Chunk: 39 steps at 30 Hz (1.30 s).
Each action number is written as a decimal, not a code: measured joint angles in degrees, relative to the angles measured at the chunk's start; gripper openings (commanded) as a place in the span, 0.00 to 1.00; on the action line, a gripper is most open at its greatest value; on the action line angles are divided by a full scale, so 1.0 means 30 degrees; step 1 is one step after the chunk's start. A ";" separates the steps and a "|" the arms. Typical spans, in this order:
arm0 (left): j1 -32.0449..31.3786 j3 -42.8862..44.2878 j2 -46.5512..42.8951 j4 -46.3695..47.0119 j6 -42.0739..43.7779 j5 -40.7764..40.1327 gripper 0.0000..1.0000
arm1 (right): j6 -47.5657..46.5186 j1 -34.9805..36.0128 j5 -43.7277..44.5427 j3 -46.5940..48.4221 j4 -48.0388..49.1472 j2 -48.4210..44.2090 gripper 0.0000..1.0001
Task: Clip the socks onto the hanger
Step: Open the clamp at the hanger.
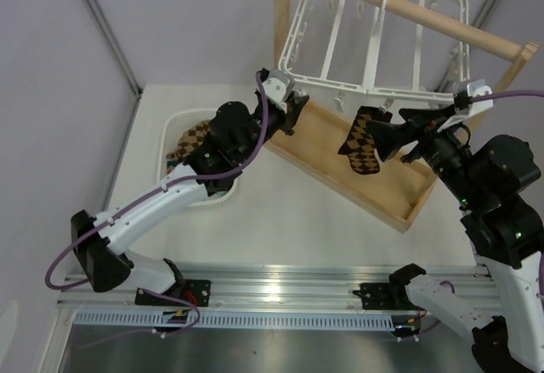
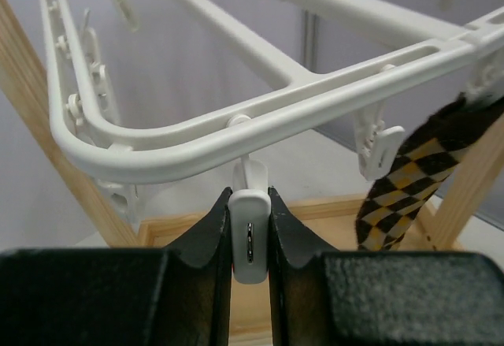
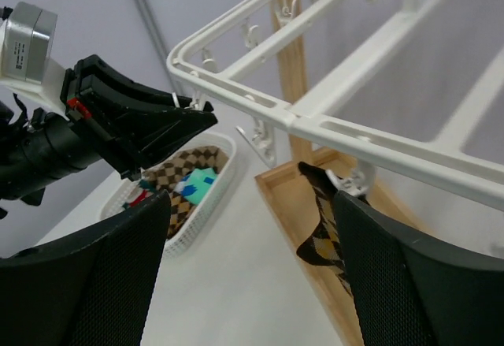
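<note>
Left jaws on hanger clip [image 2: 250,239], argyle sock [image 2: 409,184] seemingly pegged beside.

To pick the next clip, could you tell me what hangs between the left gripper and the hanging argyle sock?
One empty clip hangs there on the hanger, seen in the left wrist view.

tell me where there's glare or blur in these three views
top external: evenly lit and sharp, with glare on the metal rail. left wrist: the left fingers are a blurred dark mass, the clip they pinch is sharp. right wrist: the right fingers are out of focus, the hanger is fairly sharp, the basket soft.
</note>
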 measured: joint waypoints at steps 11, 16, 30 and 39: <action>-0.0219 0.0044 -0.1523 -0.0459 0.0015 0.3840 0.01 | 0.2331 0.0364 -0.3993 0.1231 0.2273 0.3009 0.82; -0.0357 0.0350 -0.1333 -0.0736 0.0175 0.4211 0.02 | 0.3235 0.1537 -0.3956 0.1355 0.3009 0.4874 0.81; -0.0415 0.1049 -0.1020 -0.1326 0.1064 0.4561 0.03 | 0.4262 0.2630 -0.3257 0.1341 0.3672 0.5909 0.78; -0.0539 0.1049 -0.0838 -0.1209 0.1668 0.5268 0.03 | 0.6105 0.2812 -0.2215 0.0699 0.4889 0.5705 0.73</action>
